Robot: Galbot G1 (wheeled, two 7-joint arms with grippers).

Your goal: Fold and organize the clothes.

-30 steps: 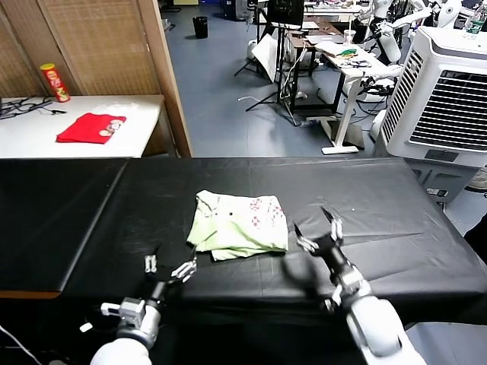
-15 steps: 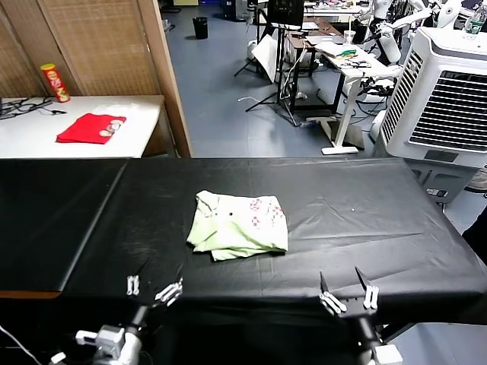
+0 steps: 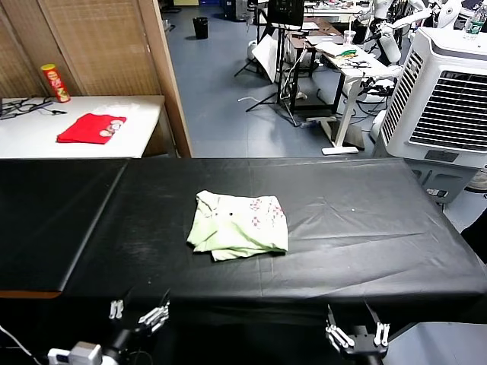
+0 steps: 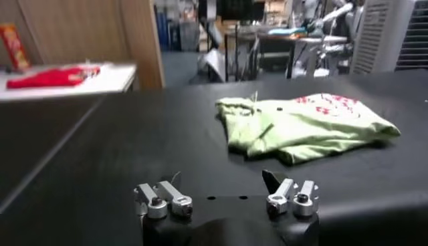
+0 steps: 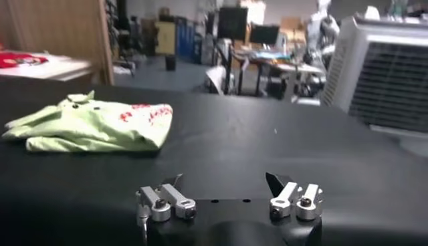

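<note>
Now, in the head view, we find both arms drawn back to the near edge of the black surface (image 3: 358,228). A second ago the right end effector (image 3: 358,334) stood just beside the right edge of the pale green T-shirt (image 3: 240,225) and the left end effector (image 3: 138,313) stood near its lower left corner; both are now well apart from the garment, low at the surface's front edge. The T-shirt lies folded into a compact packet at the middle of the surface, reddish print uppermost, in the same place and shape as before. A small red garment (image 3: 91,128) rests on the white side table (image 3: 141,122), untouched.

In the left wrist view, we see the left end effector (image 4: 226,200) with its jaws apart and nothing between them; the T-shirt (image 4: 304,126) lies well ahead of it.

In the right wrist view, the right end effector (image 5: 229,199) likewise has its jaws apart and empty, with the T-shirt (image 5: 90,127) farther off across the surface.

We judge that the fold is complete and the arms are retiring to a rest position; no further grasp appears to be in preparation.
</note>
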